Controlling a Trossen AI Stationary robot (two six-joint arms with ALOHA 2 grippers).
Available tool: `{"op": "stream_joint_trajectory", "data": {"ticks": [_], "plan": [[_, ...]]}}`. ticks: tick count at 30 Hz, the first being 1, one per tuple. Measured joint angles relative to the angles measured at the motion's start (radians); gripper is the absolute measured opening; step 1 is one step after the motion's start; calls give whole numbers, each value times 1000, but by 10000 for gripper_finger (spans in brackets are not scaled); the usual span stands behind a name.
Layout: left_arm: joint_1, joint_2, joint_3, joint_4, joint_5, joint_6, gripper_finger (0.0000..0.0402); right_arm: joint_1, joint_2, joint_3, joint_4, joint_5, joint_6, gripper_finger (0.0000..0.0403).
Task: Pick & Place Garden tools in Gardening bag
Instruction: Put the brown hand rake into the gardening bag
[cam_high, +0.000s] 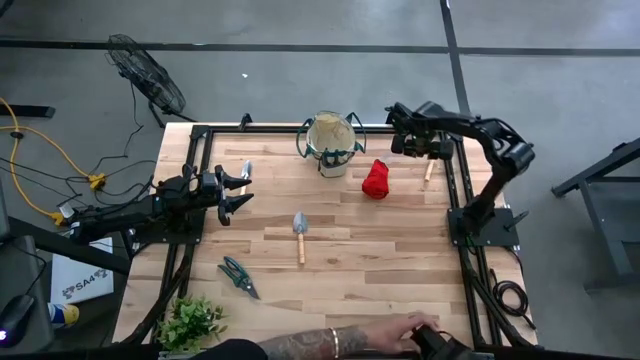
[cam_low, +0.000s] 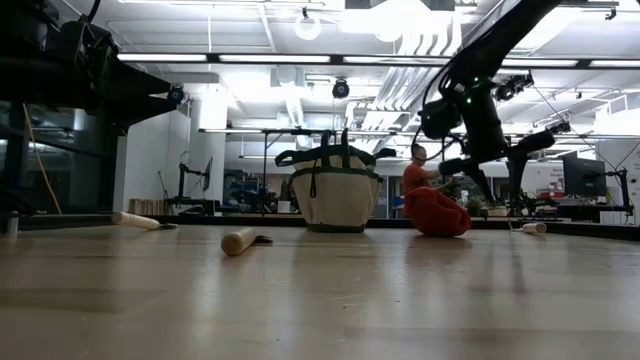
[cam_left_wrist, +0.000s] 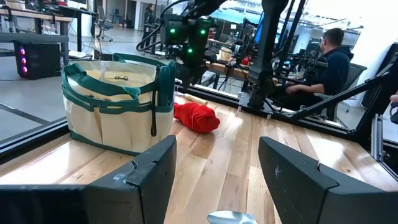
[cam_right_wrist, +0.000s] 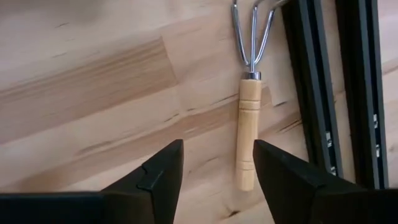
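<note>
The right gripper (cam_right_wrist: 216, 180) hangs above the table beside the wooden-handled hand fork (cam_right_wrist: 248, 121), fingers parted and empty. The fork lies just beyond the red cloth bundle (cam_high: 376, 179) from the gardening bag (cam_high: 331, 145). The left gripper (cam_left_wrist: 217, 171), partly open and empty, faces the bag.

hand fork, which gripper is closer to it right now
Right. The right gripper hangs open above the hand fork by the table's right rail. The left gripper, open, is at the table's left side, far from it.
</note>
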Motion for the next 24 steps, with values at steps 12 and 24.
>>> {"op": "stream_joint_trajectory", "data": {"ticks": [12, 24], "plan": [[0, 0, 0, 0, 0, 0, 223, -44, 32, 3, -72, -7, 10, 173], [0, 0, 0, 0, 0, 0, 223, -97, 110, 3, -64, -51, 2, 214]]}}
